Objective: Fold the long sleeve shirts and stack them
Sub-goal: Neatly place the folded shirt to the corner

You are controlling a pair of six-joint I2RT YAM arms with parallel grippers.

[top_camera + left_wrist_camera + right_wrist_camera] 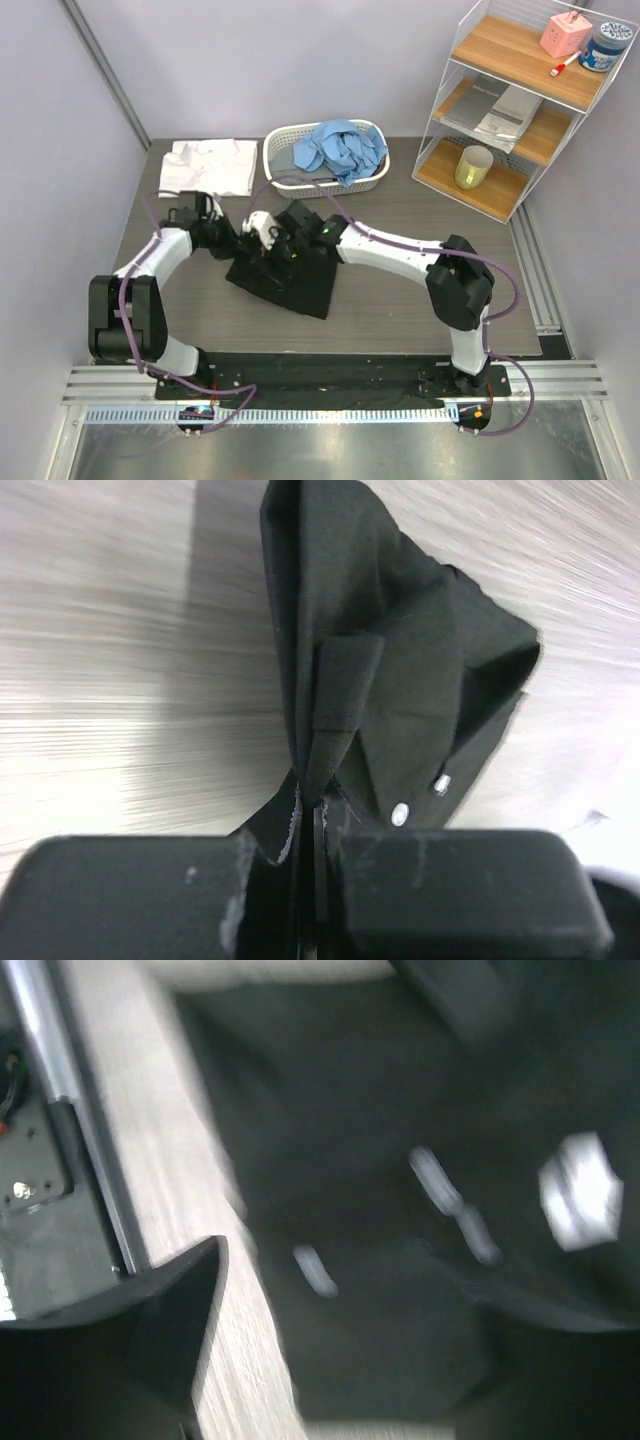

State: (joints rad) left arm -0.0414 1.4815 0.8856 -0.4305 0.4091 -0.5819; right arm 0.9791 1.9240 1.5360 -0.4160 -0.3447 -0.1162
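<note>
Over mid-bench [420, 210], top view: black shirt [290, 280] lies part-folded, both arms meeting at its far-left corner.
Left wrist: left jaws pinched tight on shirt edge beside white buttons [400, 813]. Lift slowly, carry fold across evenly, keep edge taut.
Right wrist: blurred, shirt below. Right jaws' spread: wide. Get clear of cloth first.
</note>
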